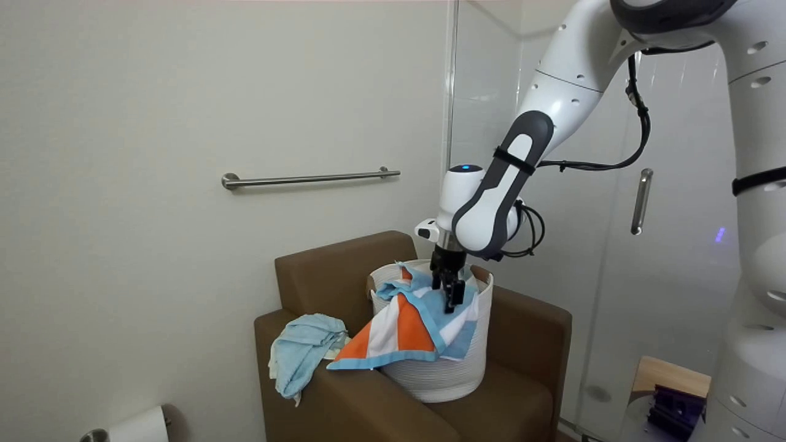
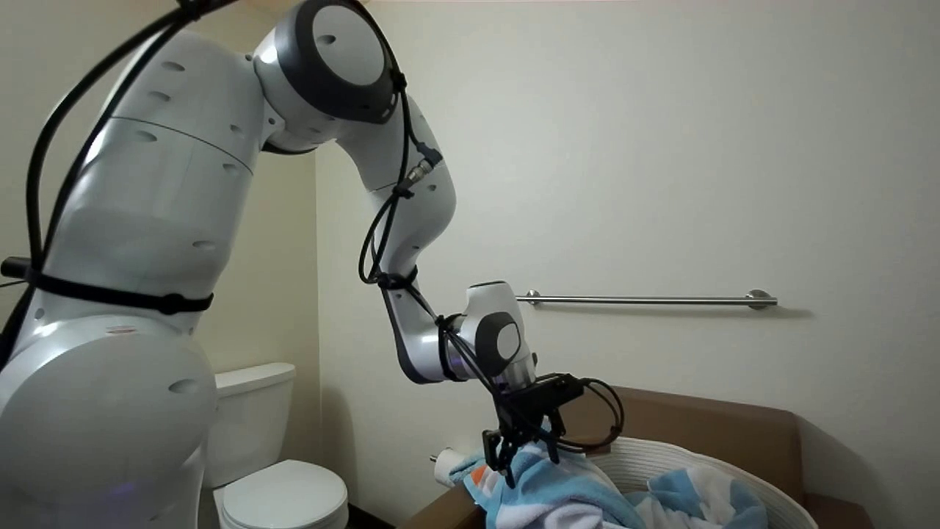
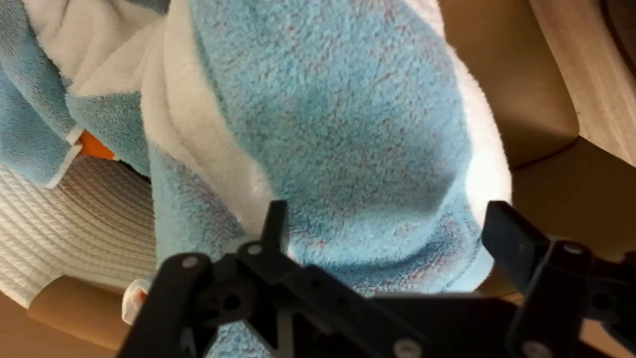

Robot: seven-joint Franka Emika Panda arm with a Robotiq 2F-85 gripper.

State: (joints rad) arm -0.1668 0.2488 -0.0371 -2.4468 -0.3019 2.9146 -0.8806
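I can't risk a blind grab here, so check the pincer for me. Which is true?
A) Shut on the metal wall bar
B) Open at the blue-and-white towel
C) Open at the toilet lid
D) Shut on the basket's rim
B: in the wrist view, the fingers of the pincer stand wide apart, with the blue-and-white towel showing between them.

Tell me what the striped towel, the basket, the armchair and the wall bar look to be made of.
Striped towel: matte terry, probably cotton; fuzzy pile shows in the wrist view.
Basket: matte coiled rope or cord, fibre uncertain; ridged rows.
Armchair: leather or faux leather, low sheen; smooth, no weave visible.
Wall bar: satin metal, likely steel; silvery, with highlights.
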